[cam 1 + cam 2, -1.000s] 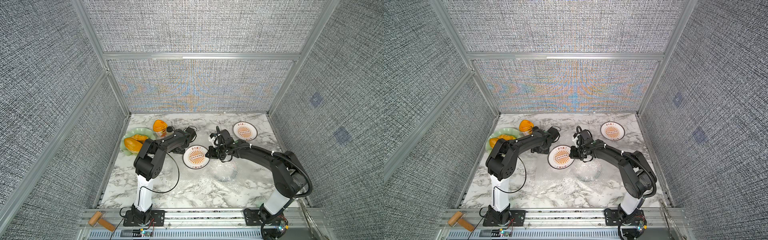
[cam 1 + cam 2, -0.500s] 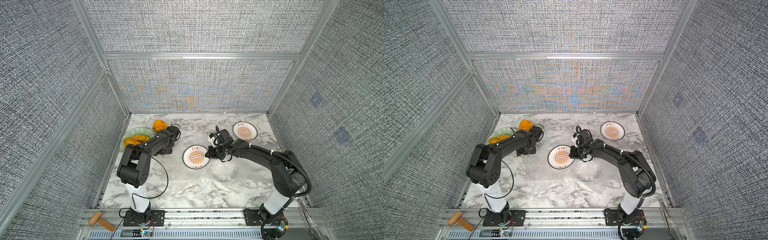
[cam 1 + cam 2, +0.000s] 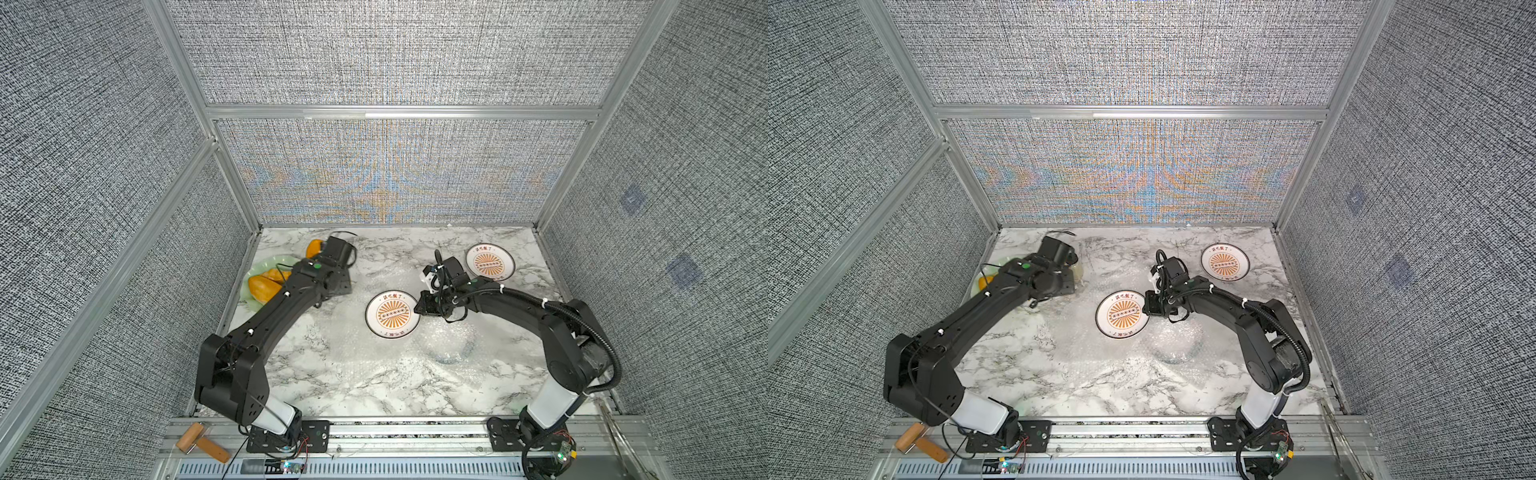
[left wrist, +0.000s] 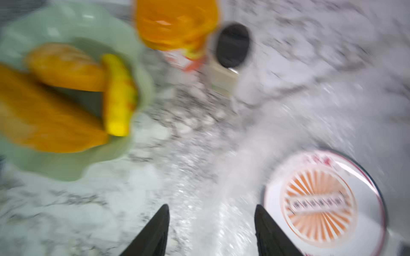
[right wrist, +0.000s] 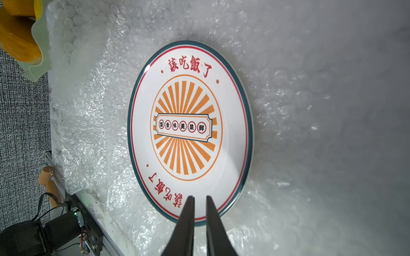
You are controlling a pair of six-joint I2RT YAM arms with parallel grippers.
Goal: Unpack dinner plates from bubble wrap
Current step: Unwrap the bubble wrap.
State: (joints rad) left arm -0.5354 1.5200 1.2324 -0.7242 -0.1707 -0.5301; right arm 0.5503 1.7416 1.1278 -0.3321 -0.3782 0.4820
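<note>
One sunburst dinner plate (image 3: 392, 313) (image 5: 190, 124) lies flat and bare on the spread bubble wrap (image 3: 332, 357) (image 5: 93, 110) at mid-table. A second dinner plate (image 3: 490, 261) sits at the back right. Under the wrap near the right arm a round dark-rimmed shape (image 3: 451, 347) shows through. My right gripper (image 3: 417, 309) (image 5: 199, 197) hovers at the centre plate's right rim, its jaws a narrow slit apart with nothing clamped between them. My left gripper (image 4: 211, 210) (image 3: 337, 289) hangs over the wrap beside the green dish, jaws wide and empty; its view is blurred.
A wavy pale green dish (image 3: 257, 274) (image 4: 66, 164) with orange food stands at the back left. Next to it are an orange-topped container (image 3: 312, 248) (image 4: 177, 22) and a black-capped item (image 4: 233, 44). A wooden-handled tool (image 3: 201, 446) lies on the front rail.
The left arm has swung left, away from the centre plate toward the green dish. The right gripper's jaws have parted slightly. The plates have not moved.
</note>
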